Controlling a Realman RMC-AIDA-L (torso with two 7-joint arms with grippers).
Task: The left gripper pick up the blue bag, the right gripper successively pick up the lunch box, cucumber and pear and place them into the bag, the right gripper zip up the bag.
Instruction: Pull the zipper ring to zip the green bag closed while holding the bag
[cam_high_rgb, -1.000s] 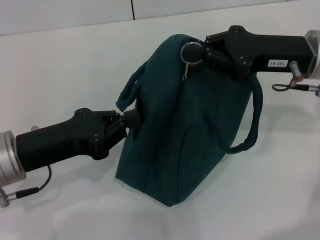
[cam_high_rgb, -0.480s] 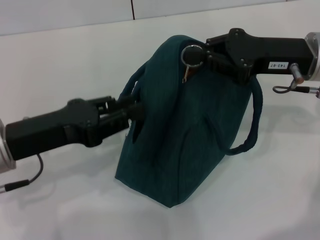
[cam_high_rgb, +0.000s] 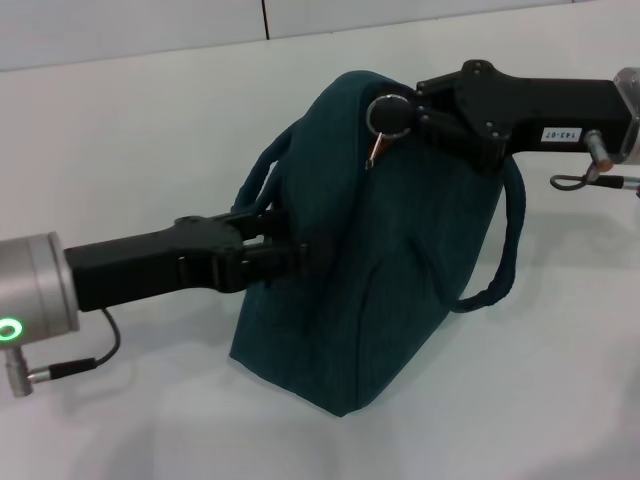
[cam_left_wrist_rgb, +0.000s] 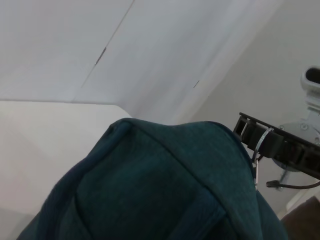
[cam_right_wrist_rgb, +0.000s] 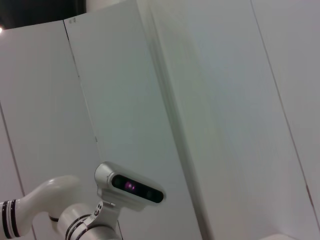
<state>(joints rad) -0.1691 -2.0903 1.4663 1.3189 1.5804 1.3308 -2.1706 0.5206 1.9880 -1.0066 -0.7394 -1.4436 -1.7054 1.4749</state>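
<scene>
Now the left pincer (cam_high_rgb: 292, 255) has pushed further in against the near side of the blue bag (cam_high_rgb: 400, 260) than half a second ago, its arm rolled so a green ring light on the silver cylinder shows; its fingers are opening. The right pincer (cam_high_rgb: 392, 113) stays clenched on the metal ring zipper pull (cam_high_rgb: 377, 146) at the bag's top ridge. Dark teal and zipped along its top, the bag stands upright on the white desk (cam_high_rgb: 140, 120), one loop handle (cam_high_rgb: 500, 250) hanging on its right side.
</scene>
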